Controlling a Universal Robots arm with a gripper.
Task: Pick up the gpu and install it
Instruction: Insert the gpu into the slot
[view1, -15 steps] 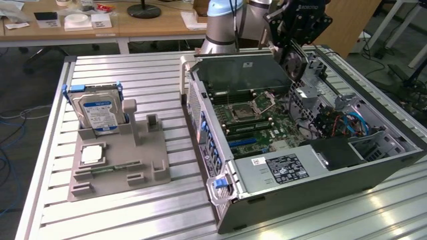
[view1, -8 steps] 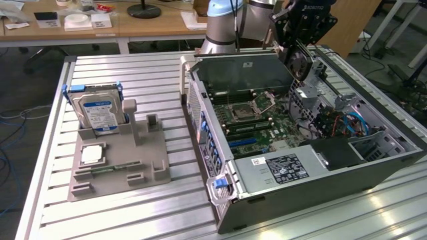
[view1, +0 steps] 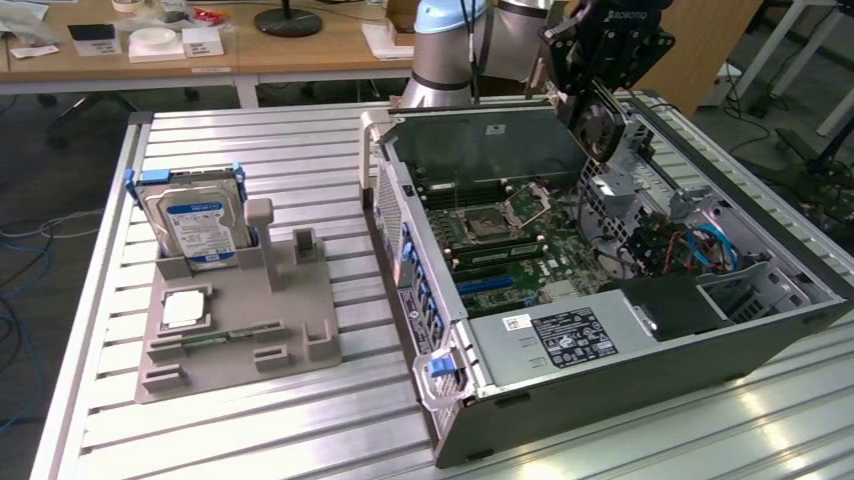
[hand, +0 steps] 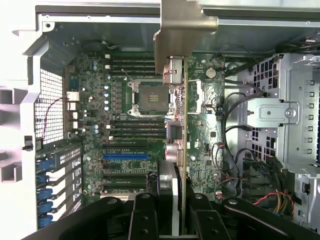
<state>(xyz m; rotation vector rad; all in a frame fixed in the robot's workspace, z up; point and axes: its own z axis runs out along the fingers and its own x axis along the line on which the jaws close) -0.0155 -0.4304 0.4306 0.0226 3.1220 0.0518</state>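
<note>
- Hanging above the open grey metal computer case (view1: 601, 410), the thin green circuit-board gpu (view1: 603, 128), with its black cooler and silver bracket, is clamped edge-down in the black hand (hand: 174, 220), whose fingers are closed partway onto the card.
- Risk: a tilted card could miss its slot on the green motherboard (view1: 514, 250) or snag the blue cables (view1: 701, 250).
- The arm points steeply down over the ribbed aluminium surface (view1: 267, 420).

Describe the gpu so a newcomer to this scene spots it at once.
Find the open computer case on the exterior view's right. Over its far end the gripper holds the gpu on edge. It is the thin card with a round black cooler, unlike the boxy hard drive in the grey holder.
</note>
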